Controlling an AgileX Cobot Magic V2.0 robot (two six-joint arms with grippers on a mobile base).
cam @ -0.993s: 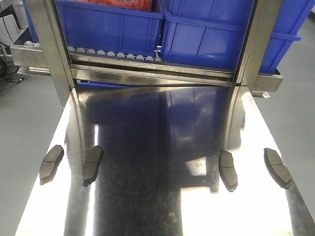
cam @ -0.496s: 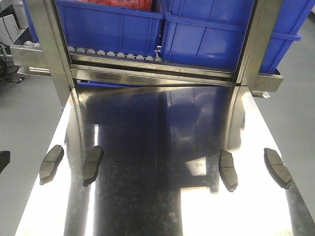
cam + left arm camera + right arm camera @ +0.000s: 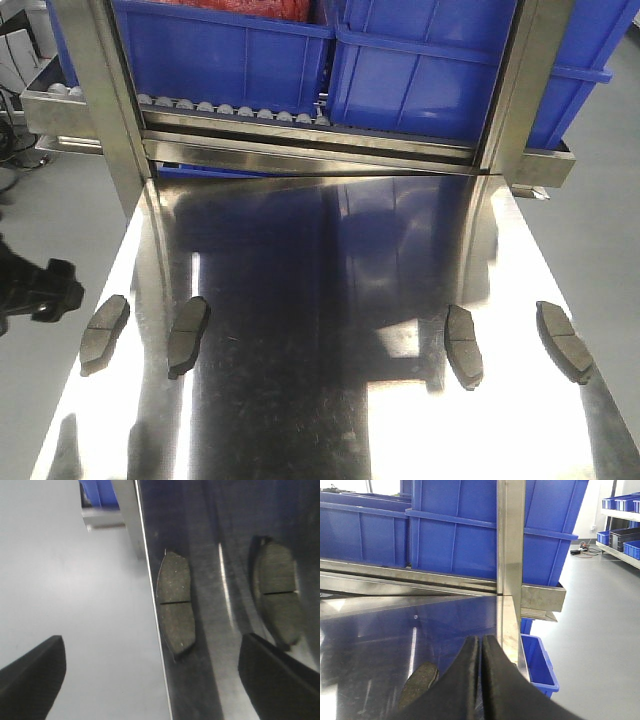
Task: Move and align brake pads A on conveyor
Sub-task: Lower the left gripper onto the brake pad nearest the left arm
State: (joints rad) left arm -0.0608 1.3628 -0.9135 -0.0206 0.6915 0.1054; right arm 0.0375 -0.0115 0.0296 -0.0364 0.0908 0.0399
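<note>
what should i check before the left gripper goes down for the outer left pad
1. Left gripper open: ok, fingers wide apart.
2. Outer left pad lined up with the gap: ok, it lies just ahead of it.
3. Pad away from the steel table edge: not ok, it sits right at the edge.
4. Neighbour pad apart: ok, bare steel between them.
5. Right gripper free: ok, shut on nothing.
6. Conveyor ready: cannot tell, no view shows whether it is.

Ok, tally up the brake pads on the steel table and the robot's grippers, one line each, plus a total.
Brake pads on the steel table: 4
Grippers: 2, the left gripper and the right gripper
Total: 6
</note>
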